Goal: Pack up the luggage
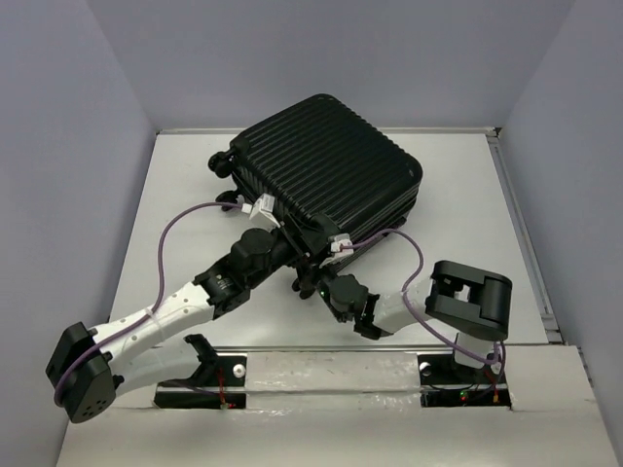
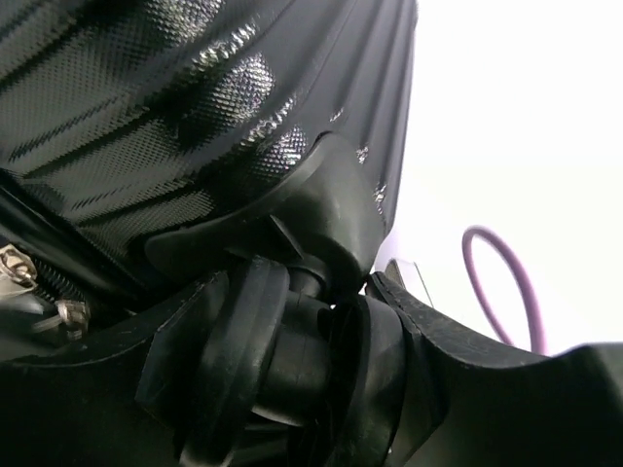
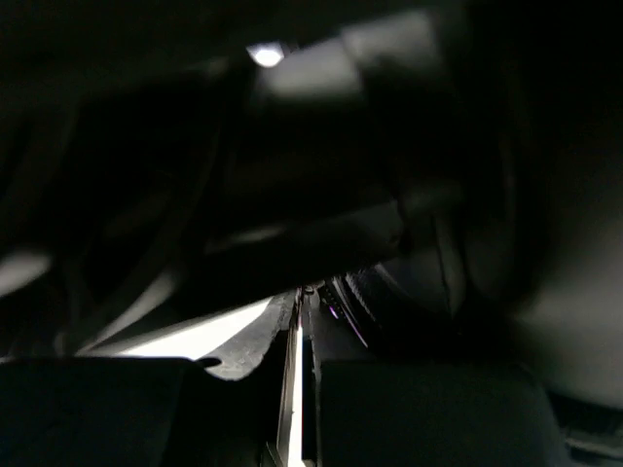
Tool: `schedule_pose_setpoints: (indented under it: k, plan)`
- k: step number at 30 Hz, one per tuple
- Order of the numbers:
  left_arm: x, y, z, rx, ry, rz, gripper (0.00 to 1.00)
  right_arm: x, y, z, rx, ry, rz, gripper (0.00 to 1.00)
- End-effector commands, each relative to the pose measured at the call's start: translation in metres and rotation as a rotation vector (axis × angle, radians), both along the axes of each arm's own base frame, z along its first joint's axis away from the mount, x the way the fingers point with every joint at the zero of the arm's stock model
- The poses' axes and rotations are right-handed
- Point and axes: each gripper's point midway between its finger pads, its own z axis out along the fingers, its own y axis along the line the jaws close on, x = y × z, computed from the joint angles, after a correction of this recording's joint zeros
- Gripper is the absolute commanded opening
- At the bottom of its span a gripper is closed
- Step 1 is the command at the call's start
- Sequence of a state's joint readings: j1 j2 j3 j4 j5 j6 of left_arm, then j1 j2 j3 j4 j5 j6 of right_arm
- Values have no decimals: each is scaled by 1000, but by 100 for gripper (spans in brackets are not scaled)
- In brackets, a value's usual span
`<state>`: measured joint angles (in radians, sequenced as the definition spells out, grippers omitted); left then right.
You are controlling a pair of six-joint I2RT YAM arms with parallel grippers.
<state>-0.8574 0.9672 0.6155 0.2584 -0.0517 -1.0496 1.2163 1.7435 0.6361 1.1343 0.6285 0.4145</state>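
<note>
The luggage (image 1: 331,165), a black ribbed hard-shell suitcase, lies shut and flat at the back middle of the white table (image 1: 175,224). My left gripper (image 1: 292,248) is at its near corner. In the left wrist view the shell (image 2: 175,117) fills the top, and a black double wheel (image 2: 258,341) sits between my left gripper's (image 2: 311,336) fingers, which are closed on it. My right gripper (image 1: 316,279) is pressed low against the near edge. Its view is almost black, with the luggage (image 3: 321,146) overhead and the right gripper (image 3: 300,389) showing only a thin slit between its fingers.
Two more wheels (image 1: 224,180) stick out at the suitcase's left side. Purple cables (image 1: 180,219) loop off both arms, and one shows in the left wrist view (image 2: 506,282). Grey walls close in the table at the back and sides. A zipper pull (image 2: 15,265) shows at the left edge.
</note>
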Motion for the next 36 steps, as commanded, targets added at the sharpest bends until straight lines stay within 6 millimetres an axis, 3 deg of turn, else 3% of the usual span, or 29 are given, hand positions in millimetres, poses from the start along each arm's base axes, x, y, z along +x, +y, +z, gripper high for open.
schedule_pose_setpoints:
  k: [1,7,9,10,11,12,13,14,15,16,17,18,19,20,21,22,23,24,25,30,33,35,36]
  plan:
    - [-90,-58,139,-470,-161,-404,6,25,2,127,598,-128,-119,7]
    - [-91,-61,119,-495,-120,-382,6,30,-3,145,714,-143,-159,12]
    - [-85,-50,121,-476,-147,-326,6,26,-15,137,693,-128,-163,31]
    - [-82,-40,118,-428,-166,-290,6,22,-24,118,656,-101,-161,55]
    - [-79,-33,117,-410,-173,-261,6,19,-29,110,641,-90,-160,64]
    - [-66,-24,101,-351,-151,-175,6,7,-37,99,620,-63,-134,72]
    - [-60,-6,107,-349,-183,-100,6,-1,-41,94,602,-52,-119,84]
    - [-56,4,105,-329,-186,-52,6,-8,-45,89,580,-41,-113,89]
    - [-52,14,86,-259,-154,-11,6,-14,-49,89,540,-31,-106,96]
    - [-52,29,91,-267,-167,29,9,-25,-48,83,498,-9,-83,100]
    - [-50,39,90,-252,-178,60,17,-27,-53,77,469,15,-87,100]
    - [-45,51,77,-185,-172,116,36,-34,-58,62,400,73,-77,100]
    - [-45,61,76,-173,-177,142,43,-39,-54,38,318,118,-68,100]
    - [-45,76,84,-188,-201,182,52,-43,-60,47,331,148,-64,100]
    - [-46,84,83,-172,-210,197,72,-47,-61,21,205,213,-62,100]
    - [-46,93,75,-124,-209,220,79,-50,-62,19,189,248,-56,99]
    - [-45,107,76,-110,-221,263,86,-54,-63,29,196,259,-40,94]
    - [-45,116,80,-94,-232,283,96,-64,-61,21,135,284,1,93]
    - [-45,125,70,-31,-222,304,99,-71,-55,30,114,269,42,99]
    - [-43,155,66,146,-245,372,99,-102,-37,47,-46,264,254,100]
    - [-43,162,46,275,-237,369,99,-103,-46,77,-81,185,278,100]
    - [-44,164,41,317,-233,362,99,-104,-66,111,-69,98,285,100]
    - [-44,165,40,334,-243,356,99,-102,-86,131,-50,58,257,100]
